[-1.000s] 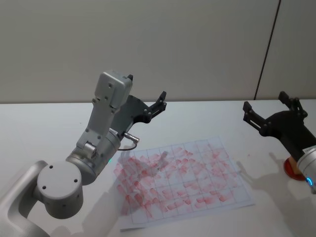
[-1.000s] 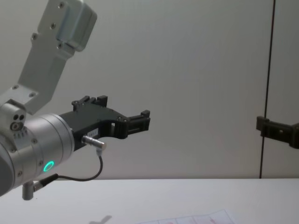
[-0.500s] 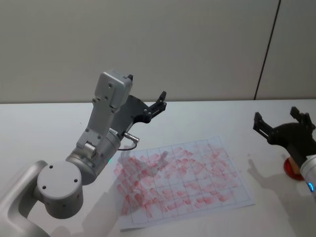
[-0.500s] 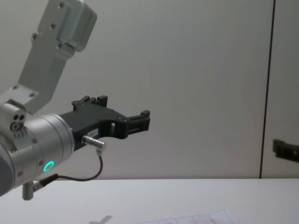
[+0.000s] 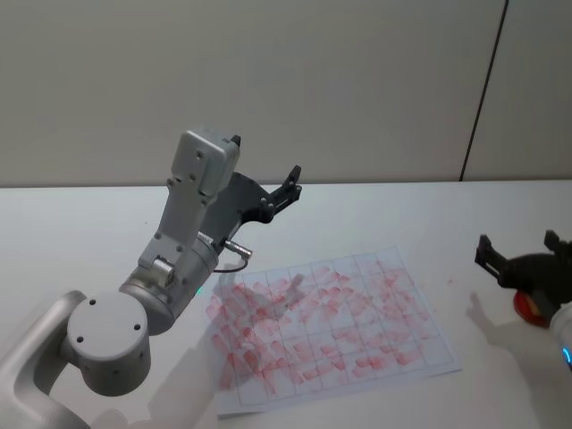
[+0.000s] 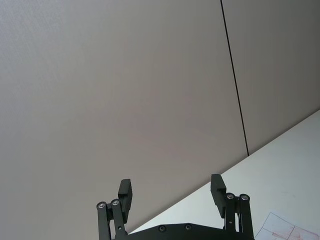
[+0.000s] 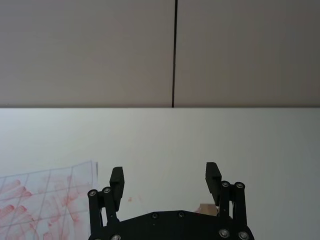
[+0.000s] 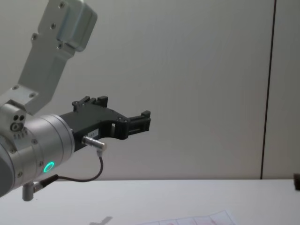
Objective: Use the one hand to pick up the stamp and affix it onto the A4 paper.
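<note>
The A4 paper (image 5: 331, 313) lies flat toward the desk's (image 5: 89, 223) near edge. It is thin and limp, gridded and smeared pink-red, and would likely slide or lift. By the right edge stands the stamp (image 5: 525, 307), with a round red base and what looks like a pale handle. It is probably light and rigid, best pinched by the handle. The right gripper (image 5: 518, 246) hovers over it, fingers spread wide and empty. The left gripper (image 5: 265, 161), raised toward the far edge, is equally wide.

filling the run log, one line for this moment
phase: pre-grasp | right gripper: open, near stamp | left gripper: open, raised, idle | A4 paper: flat, red-marked
</note>
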Controlling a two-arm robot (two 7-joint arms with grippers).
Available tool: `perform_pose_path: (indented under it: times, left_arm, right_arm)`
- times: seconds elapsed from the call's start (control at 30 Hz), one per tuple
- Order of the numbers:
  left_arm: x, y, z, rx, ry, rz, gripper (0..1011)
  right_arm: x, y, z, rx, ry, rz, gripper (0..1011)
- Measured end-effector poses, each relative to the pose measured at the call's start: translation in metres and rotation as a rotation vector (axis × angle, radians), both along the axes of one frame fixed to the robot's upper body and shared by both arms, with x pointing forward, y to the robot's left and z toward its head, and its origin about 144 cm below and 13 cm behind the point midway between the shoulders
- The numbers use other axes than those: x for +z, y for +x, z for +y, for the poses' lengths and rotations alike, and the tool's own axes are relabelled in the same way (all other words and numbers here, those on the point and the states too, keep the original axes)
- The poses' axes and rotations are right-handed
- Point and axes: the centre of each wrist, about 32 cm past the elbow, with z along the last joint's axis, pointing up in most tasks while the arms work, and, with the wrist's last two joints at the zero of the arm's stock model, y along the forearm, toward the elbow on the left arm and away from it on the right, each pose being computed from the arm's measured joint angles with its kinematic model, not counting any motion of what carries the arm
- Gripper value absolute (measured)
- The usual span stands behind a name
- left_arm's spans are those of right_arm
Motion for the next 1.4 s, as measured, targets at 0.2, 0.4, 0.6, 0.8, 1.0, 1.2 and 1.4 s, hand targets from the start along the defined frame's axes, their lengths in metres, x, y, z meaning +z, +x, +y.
perform_pose_path:
  times: [0.2,0.4,0.6,0.8,1.0,1.2,1.4]
  left_arm:
    - [0.000,0.000,0.000,0.000,0.000,0.000,1001]
    - [0.000,0.000,0.000,0.000,0.000,0.000,1001]
    - [0.000,0.000,0.000,0.000,0.000,0.000,1001]
    - [0.000,0.000,0.000,0.000,0.000,0.000,1001]
    - [0.000,0.000,0.000,0.000,0.000,0.000,1001]
    - [0.000,0.000,0.000,0.000,0.000,0.000,1001]
    - [0.000,0.000,0.000,0.000,0.000,0.000,1001]
  right_arm:
    - [-0.006,-0.003,0.001,-0.033,-0.004,0.059,1001]
    - [-0.012,-0.006,-0.002,-0.057,0.005,0.103,1001]
    - [-0.016,-0.008,-0.007,-0.069,0.009,0.126,1001]
    - [-0.021,-0.008,-0.013,-0.073,0.013,0.138,1001]
    - [-0.025,-0.007,-0.020,-0.069,0.017,0.141,1001]
    - [-0.030,-0.006,-0.025,-0.063,0.020,0.145,902]
    - [-0.034,-0.004,-0.028,-0.060,0.021,0.155,728]
